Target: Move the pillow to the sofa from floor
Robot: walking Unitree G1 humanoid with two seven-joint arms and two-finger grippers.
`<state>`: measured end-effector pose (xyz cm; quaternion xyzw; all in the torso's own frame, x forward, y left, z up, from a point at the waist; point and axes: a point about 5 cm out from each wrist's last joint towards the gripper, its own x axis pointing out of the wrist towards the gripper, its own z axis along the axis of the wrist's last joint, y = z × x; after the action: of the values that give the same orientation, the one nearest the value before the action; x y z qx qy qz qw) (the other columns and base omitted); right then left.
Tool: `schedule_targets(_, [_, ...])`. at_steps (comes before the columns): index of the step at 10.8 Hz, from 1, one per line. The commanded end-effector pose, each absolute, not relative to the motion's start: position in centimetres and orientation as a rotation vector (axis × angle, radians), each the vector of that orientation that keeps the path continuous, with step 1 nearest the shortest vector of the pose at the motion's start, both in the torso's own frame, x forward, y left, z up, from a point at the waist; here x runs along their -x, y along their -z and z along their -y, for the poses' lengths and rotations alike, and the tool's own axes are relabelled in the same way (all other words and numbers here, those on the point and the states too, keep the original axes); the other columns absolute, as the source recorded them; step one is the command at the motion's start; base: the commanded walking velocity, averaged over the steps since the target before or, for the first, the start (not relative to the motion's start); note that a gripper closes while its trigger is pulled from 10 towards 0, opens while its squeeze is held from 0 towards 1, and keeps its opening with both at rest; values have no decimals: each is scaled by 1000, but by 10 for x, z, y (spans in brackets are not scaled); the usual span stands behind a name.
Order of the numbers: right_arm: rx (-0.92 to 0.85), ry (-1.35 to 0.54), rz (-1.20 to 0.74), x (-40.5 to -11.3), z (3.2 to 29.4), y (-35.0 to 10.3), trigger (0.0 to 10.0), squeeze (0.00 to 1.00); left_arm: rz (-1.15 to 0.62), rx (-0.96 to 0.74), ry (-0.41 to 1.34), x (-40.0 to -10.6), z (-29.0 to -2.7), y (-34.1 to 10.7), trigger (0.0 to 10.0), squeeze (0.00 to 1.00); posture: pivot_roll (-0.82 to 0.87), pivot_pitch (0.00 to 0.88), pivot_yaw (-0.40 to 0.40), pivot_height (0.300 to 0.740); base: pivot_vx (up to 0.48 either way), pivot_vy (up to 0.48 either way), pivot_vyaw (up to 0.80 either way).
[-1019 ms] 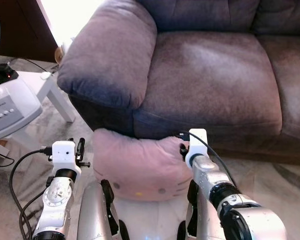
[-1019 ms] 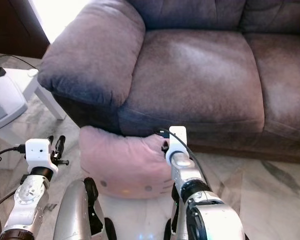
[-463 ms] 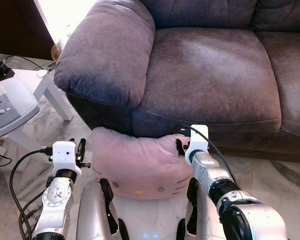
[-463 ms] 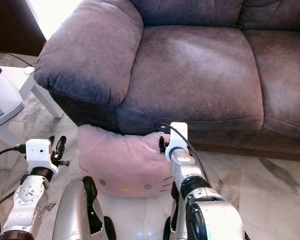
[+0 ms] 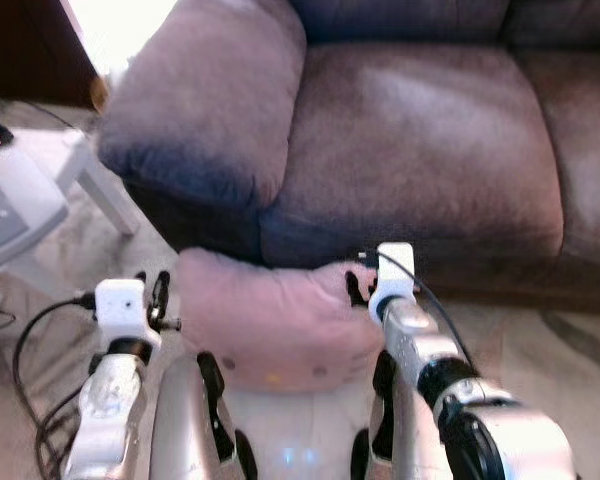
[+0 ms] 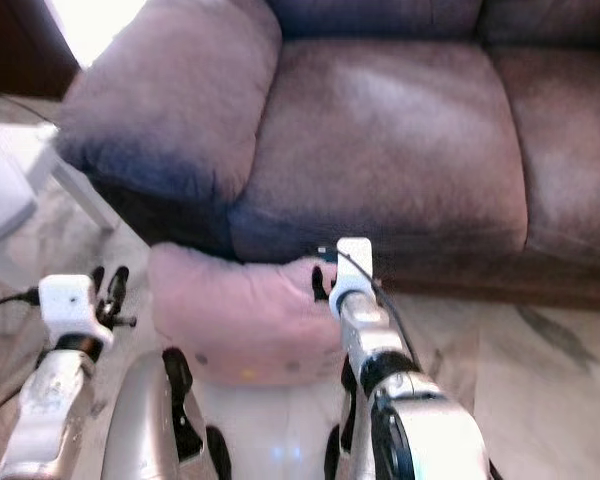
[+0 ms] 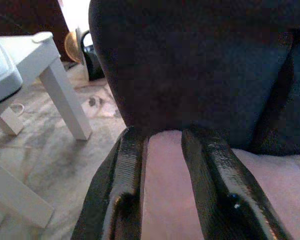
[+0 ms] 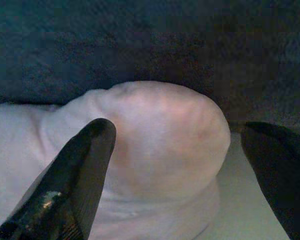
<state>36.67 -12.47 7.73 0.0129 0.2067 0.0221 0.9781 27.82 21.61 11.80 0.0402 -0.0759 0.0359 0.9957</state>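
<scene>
The pink pillow point(image 5: 275, 320) lies on the floor point(image 5: 540, 340) against the sofa point(image 5: 420, 140) front. The left claw point(image 7: 162, 165), narrowly parted, sits at its 9 o'clock edge; the right claw point(image 8: 175, 165), spread wide, brackets its 3 o'clock corner — likely a two-sided lift. The wrist views show finger spacing — the head views show the seat at 12 o'clock.

The right gripper point(image 8: 175, 165) now sits closer against the pink pillow point(image 5: 270, 320) than a second ago — fingers spread around its upper right corner.
</scene>
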Motion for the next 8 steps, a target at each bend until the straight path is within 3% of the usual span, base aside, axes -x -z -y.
schedule_targets(1, [-45, -57, -400, -368, 122, -80, 10000, 0, 155, -68, -76, -273, -219, -123, 10000, 0, 183, 354, 9, 470, 0, 0, 0])
schedule_targets(6, [-79, -115, -362, -370, 114, -85, 10000, 0, 313, -50, -73, -265, -220, -193, 10000, 0, 231, 428, 4, 470, 0, 0, 0])
schedule_targets(8, [11, -68, -348, -369, 121, -84, 10000, 0, 332, -27, -61, -259, -215, -206, 10000, 0, 244, 447, 2, 470, 0, 0, 0])
